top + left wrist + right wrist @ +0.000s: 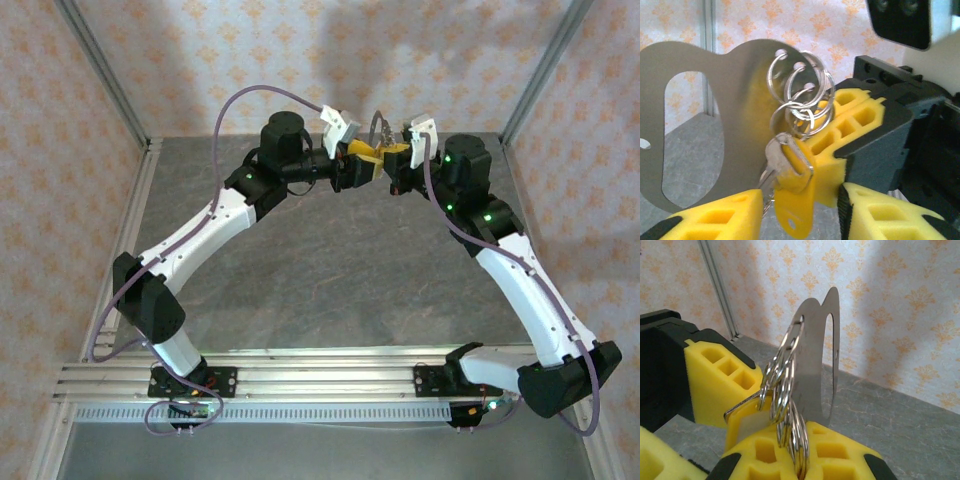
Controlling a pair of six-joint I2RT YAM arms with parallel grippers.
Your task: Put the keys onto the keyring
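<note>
The right gripper [800, 462] clamps the keyring [785, 395] — the key [790, 180] hangs below it, between the part-open jaws of the left gripper [800, 217].

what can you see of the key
Small key: silver metal with a yellow plastic part ending in a holed tab. It hangs in the air from the shiny split rings of the keyring, lying against the shut right gripper that clamps those rings, between the open fingers of the left gripper.

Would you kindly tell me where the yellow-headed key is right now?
The key hangs centre-frame in the left wrist view from the keyring's rings, its yellow head between the left gripper's fingertips, in front of the right gripper's yellow finger.
</note>
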